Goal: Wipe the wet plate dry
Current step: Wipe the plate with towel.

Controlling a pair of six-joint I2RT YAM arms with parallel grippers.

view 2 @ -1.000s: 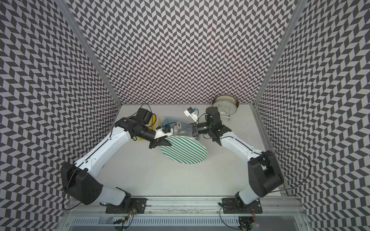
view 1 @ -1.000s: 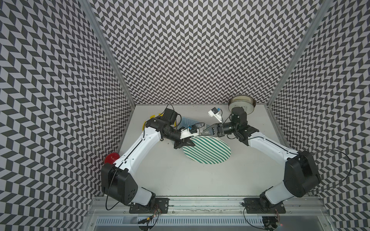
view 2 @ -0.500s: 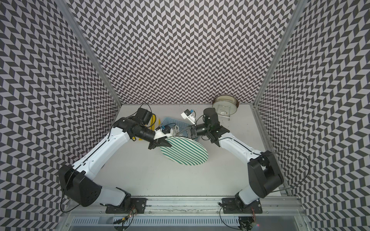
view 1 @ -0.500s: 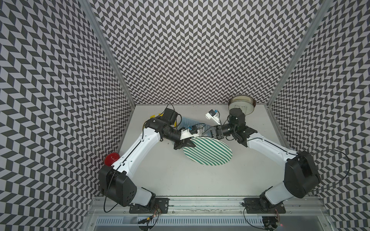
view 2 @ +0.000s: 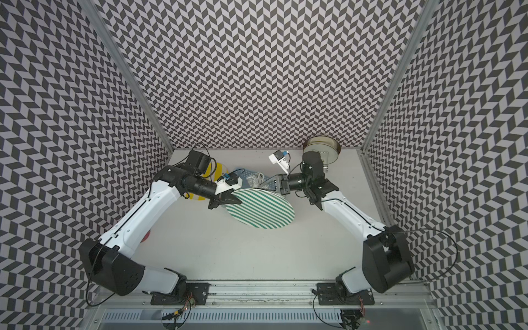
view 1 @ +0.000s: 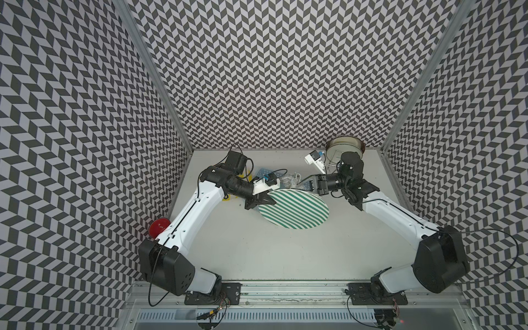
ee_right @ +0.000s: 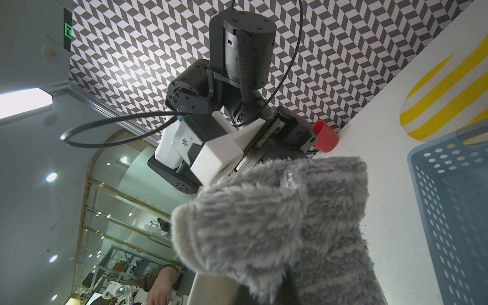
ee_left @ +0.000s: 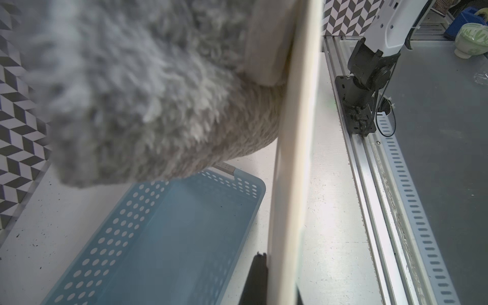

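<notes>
The green-striped plate (view 1: pixel 297 210) is being held clear of the bench (view 1: pixel 257 257), tilted, just beside the blue basket (ee_left: pixel 184 224). Its rim is being clamped by the left end effector (view 1: pixel 267 201), apparently so that both faces are being left reachable. A grey fleecy cloth (ee_right: pixel 290 224) is being gripped by the right end effector (view 1: pixel 307 184) and pressed against the plate's underside, above the basket. Drying is judged to be under way; the striped face is not being touched.
</notes>
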